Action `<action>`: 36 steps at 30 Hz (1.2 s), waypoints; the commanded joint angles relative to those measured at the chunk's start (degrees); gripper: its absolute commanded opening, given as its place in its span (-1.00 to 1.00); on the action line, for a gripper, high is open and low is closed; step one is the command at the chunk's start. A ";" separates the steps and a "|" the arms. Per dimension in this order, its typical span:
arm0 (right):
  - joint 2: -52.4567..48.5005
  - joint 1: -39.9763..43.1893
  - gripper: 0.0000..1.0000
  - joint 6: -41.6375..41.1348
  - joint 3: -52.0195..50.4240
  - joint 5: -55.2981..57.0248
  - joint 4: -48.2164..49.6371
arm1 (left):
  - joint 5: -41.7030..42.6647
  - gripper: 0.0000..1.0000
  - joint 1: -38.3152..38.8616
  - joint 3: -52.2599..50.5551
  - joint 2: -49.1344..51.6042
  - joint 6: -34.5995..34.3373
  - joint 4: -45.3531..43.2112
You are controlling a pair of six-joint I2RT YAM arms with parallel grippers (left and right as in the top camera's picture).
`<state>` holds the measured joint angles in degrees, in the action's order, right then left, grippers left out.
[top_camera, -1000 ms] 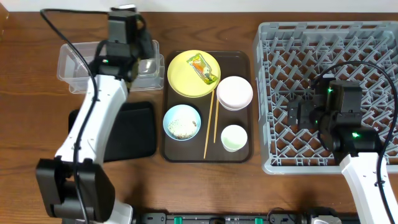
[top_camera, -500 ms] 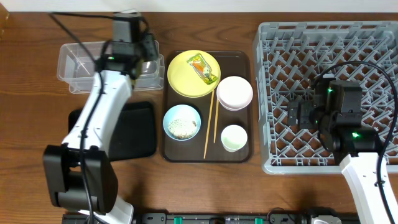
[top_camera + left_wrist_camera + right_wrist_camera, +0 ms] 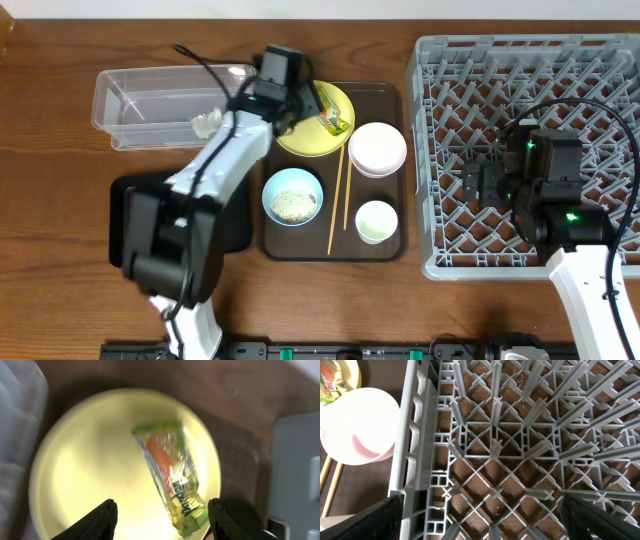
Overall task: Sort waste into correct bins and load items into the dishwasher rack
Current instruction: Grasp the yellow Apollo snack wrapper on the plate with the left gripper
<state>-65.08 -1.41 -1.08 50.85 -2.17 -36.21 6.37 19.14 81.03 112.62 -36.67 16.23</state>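
Note:
The snack wrapper point(image 3: 330, 112) lies on the round yellow plate point(image 3: 300, 135). My left gripper point(image 3: 303, 100) hovers just above the plate, open and empty. In the left wrist view the wrapper point(image 3: 170, 472) lies between and ahead of the open fingers point(image 3: 162, 522) on the plate point(image 3: 85, 460). The crumpled white tissue point(image 3: 205, 123) lies in the clear tub point(image 3: 150, 95). The light-blue bowl point(image 3: 293, 197) holds rice scraps. My right gripper point(image 3: 478, 185) is open and empty over the left part of the grey rack point(image 3: 560, 60), which fills the right wrist view point(image 3: 520, 435) under the open fingers point(image 3: 487, 520).
The dark-brown serving tray point(image 3: 385, 95) carries the plate, a white bowl point(image 3: 377, 148), a small white cup point(image 3: 376, 221) and chopsticks point(image 3: 338, 195). The black tray point(image 3: 225, 215) lies left of it, partly under my left arm. The white bowl also shows in the right wrist view point(image 3: 357, 425).
My left gripper has swung right, from over the clear tub's right end to over the yellow plate. The tissue now shows lying in the tub. The right arm has not moved.

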 commanded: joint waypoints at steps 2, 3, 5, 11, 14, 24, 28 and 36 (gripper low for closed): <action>0.68 0.70 0.98 -0.57 1.31 -0.42 -0.11 | 1.68 0.24 1.70 0.20 3.17 -4.44 -1.86; 0.68 0.70 0.99 -0.57 1.31 -0.44 -0.13 | 1.64 0.24 2.05 0.20 3.96 -4.63 -1.86; 0.68 0.70 0.98 -0.57 1.31 -0.42 -0.33 | 1.70 0.24 2.51 0.20 4.94 -5.51 -1.81; 0.68 0.70 0.99 -0.57 1.31 -0.42 -0.50 | 1.77 0.25 3.08 0.22 6.54 -7.19 -2.03; 0.68 0.70 0.98 -0.57 1.31 -0.44 -0.46 | 1.79 0.23 3.32 0.20 7.41 -8.15 -1.99; 0.68 0.70 0.98 -0.57 1.31 -0.44 -0.48 | 1.75 0.08 4.59 0.20 8.83 -10.84 -3.45; 0.68 0.70 0.99 -0.57 1.31 -0.44 -0.48 | 1.70 0.04 4.74 0.20 8.92 -10.84 -3.50; 0.68 0.70 0.99 -0.57 1.31 -0.44 -0.48 | 0.48 0.04 4.74 0.20 9.64 -10.82 -3.45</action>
<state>-65.08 -1.41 -1.08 50.85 -2.17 -36.60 7.73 23.88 81.03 120.66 -46.94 12.95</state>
